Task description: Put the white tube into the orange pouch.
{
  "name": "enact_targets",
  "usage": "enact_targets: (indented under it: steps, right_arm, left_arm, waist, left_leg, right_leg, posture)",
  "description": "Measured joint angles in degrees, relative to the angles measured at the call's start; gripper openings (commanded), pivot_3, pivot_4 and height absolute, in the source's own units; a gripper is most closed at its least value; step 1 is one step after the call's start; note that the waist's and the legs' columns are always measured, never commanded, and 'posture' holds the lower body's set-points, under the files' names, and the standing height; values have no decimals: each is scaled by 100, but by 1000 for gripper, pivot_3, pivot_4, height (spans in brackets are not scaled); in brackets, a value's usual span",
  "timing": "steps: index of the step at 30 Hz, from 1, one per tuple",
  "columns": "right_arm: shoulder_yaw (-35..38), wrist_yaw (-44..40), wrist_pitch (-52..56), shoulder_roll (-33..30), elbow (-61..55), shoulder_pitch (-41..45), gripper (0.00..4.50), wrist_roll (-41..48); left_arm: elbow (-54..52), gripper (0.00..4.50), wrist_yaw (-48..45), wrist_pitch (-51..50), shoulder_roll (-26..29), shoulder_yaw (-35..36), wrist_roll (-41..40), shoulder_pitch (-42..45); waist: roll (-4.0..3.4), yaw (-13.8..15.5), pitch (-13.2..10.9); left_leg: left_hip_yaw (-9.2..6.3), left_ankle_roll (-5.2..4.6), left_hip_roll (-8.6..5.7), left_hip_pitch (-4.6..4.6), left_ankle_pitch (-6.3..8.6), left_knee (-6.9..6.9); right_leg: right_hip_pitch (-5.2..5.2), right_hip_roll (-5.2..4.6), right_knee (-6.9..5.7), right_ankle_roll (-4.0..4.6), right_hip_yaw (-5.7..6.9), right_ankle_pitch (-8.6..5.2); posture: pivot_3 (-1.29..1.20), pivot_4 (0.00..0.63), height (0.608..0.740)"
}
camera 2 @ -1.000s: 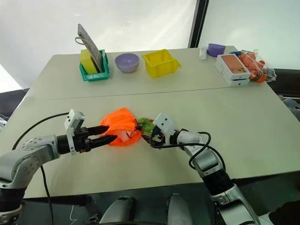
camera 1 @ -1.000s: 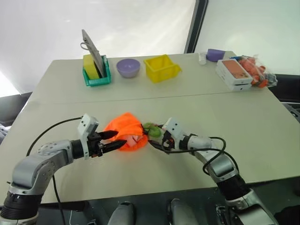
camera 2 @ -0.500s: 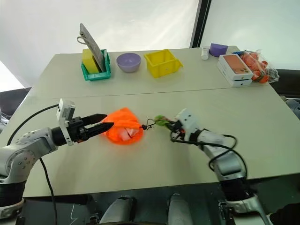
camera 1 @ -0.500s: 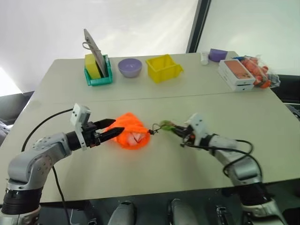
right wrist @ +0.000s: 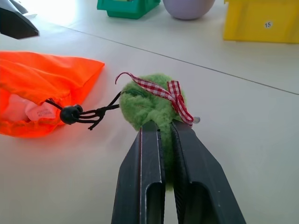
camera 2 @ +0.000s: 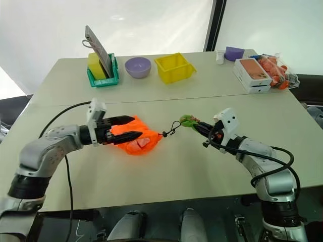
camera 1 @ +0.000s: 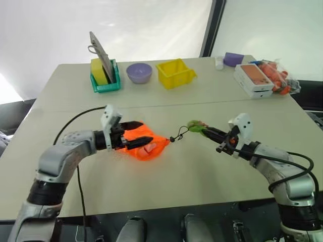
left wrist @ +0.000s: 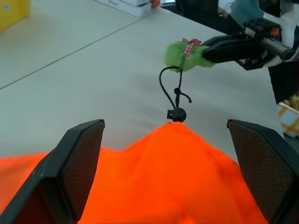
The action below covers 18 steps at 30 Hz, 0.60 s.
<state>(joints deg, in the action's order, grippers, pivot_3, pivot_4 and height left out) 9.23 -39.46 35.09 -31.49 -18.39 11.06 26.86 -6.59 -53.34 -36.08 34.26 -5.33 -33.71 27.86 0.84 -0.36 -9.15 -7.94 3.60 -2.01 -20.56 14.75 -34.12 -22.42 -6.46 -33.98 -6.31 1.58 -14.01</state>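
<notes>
Orange pouch [camera 2: 137, 141] between spread fingers of left pincer [camera 2: 130, 128]; right pincer [camera 2: 200, 126] clamps green tag [camera 2: 187, 120].

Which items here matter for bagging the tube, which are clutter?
Job: orange pouch; its black cord and green tag, held by right gripper; left gripper at pouch.
Clutter: yellow bin, purple bowl, green tray, phone boxes.
</notes>
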Motion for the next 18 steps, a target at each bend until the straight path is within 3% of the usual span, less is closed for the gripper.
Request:
enact_targets:
  steps: [7, 18]
  right_arm:
    - [184, 61, 1, -29, -88, 92, 0, 323]
    - [98, 86, 3, -101, -289, 79, 0, 413]
  left_arm:
    - [773, 4463, -417, 914, -433, -982, 1142, 620]
    - [1431, 4463, -678, 611, -1136, -1132, 1213, 902]
  waist:
    - [-2, -19, -1]
    - [0, -16, -2]
  left_leg:
    - [1, -1, 1, 2, 0, 4]
    - [0, -2, 0, 5, 0, -2]
  right_leg:
    - [-1, 0, 0, -5, 0, 1]
    - [5, 0, -4, -28, 2, 9]
  posture:
    - [0, 150, 740]
    - [0, 150, 740]
